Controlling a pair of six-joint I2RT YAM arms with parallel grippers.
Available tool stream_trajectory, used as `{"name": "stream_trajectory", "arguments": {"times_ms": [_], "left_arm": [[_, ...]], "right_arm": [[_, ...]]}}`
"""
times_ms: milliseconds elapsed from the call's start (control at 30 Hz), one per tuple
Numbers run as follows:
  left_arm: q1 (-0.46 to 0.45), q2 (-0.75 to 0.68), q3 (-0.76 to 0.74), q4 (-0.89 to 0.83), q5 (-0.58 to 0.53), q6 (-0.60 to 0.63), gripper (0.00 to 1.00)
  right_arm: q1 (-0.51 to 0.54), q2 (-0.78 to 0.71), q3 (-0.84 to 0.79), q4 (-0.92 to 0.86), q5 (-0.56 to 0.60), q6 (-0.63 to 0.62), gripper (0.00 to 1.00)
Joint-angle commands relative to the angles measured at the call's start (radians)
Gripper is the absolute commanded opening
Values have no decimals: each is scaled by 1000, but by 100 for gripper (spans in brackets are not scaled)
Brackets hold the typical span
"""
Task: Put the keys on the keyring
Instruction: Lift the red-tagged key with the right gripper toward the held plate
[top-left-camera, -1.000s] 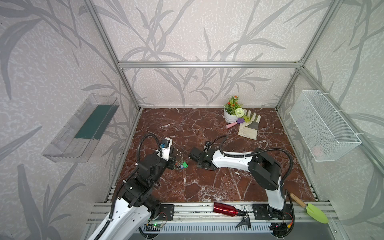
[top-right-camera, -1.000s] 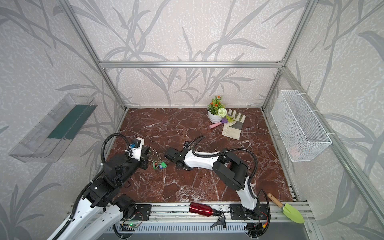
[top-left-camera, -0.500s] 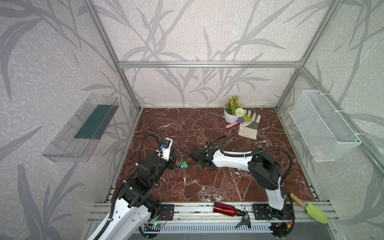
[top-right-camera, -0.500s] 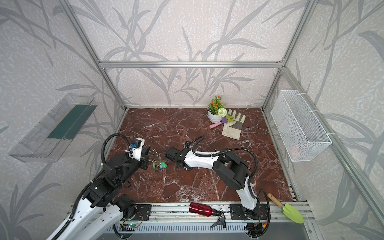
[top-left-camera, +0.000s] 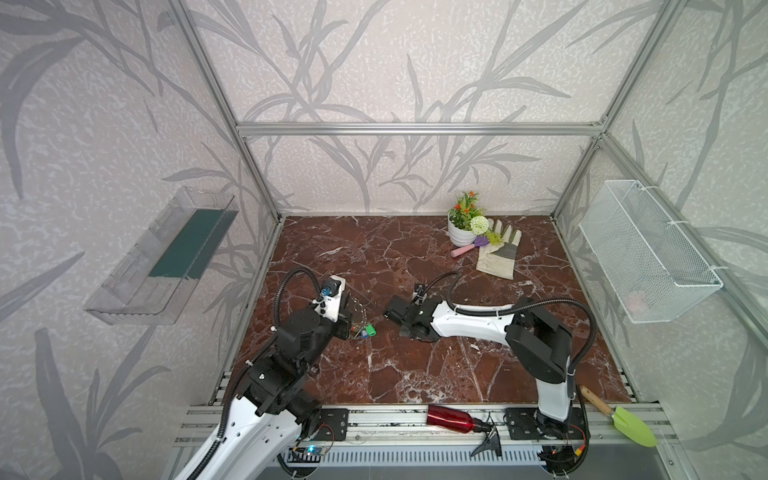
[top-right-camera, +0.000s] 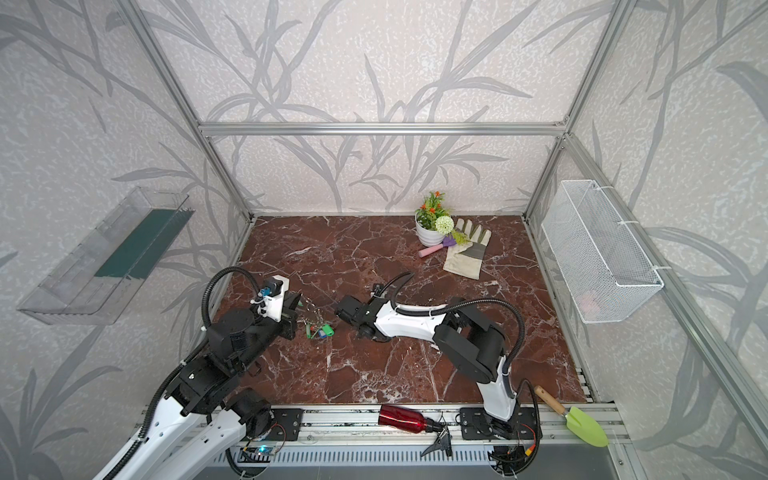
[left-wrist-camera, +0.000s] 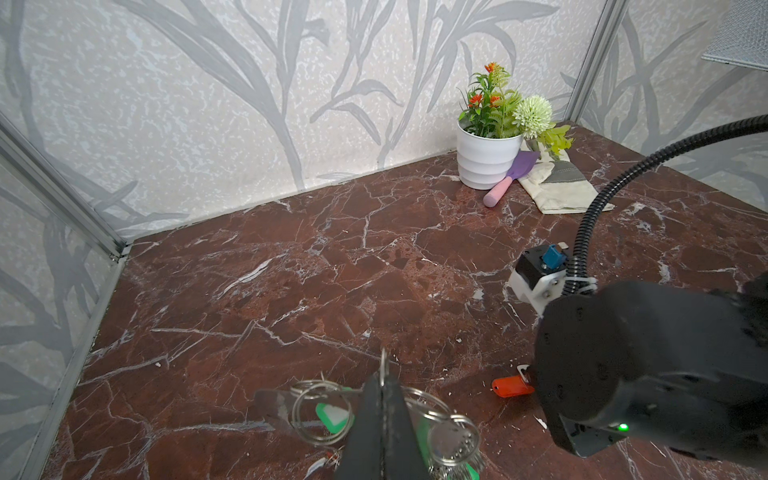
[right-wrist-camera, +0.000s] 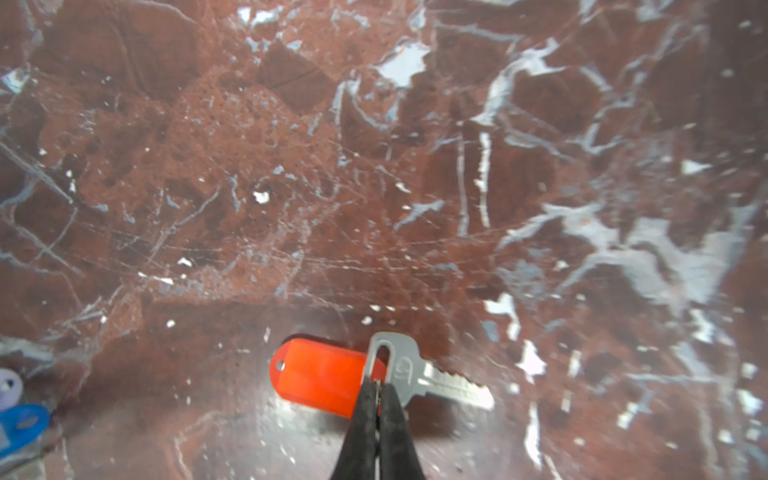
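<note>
The keyring (left-wrist-camera: 272, 409), a flat greyish plate hung with silver split rings and green tags (left-wrist-camera: 332, 415), is pinched at its edge by my left gripper (left-wrist-camera: 382, 376), which is shut on it. In both top views the keyring (top-left-camera: 362, 329) (top-right-camera: 319, 326) hangs just off that gripper (top-left-camera: 348, 321). A silver key (right-wrist-camera: 415, 370) with a red-orange tag (right-wrist-camera: 320, 374) lies low over the marble floor. My right gripper (right-wrist-camera: 376, 384) is shut on the key's head by its slot. In the left wrist view the same tag (left-wrist-camera: 511, 385) shows beside the right arm's black body.
At the back right stand a white plant pot (top-left-camera: 461, 232), a pink-handled trowel (top-left-camera: 465, 249) and a work glove (top-left-camera: 498, 253). A red bottle (top-left-camera: 451, 417) and a green trowel (top-left-camera: 631, 426) lie on the front rail. A wire basket (top-left-camera: 648, 257) and a clear shelf (top-left-camera: 166, 257) hang on the side walls.
The right gripper's jaws have closed the last bit onto the key. The right arm has shifted a little to the right, and the left gripper still holds the keyring.
</note>
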Motion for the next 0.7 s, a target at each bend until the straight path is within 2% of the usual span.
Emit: {"name": "stream_trajectory", "arguments": {"times_ms": [0,133,233,433,533,667], "left_arm": [[-2,1,-3,64,38,-17,0],[-3,22,-1,86,91,-12,0],[-3,39,5,105,164,3,0],[-4,90,44,124,353,48,0],[-5,145,67,136,403,64,0],[-6,236,114,156,453,82,0]], "right_arm": [[-48,-161,-119,181,-15,-197,0],[-112,-380,-352,485,-98,-388,0],[-227,-526,-530,735,-317,-501,0],[-406,-682,-630,870,-690,-652,0],[-493,-716,-652,943,-877,-647,0],[-558,-747,-664,999,-1049,-625,0]]}}
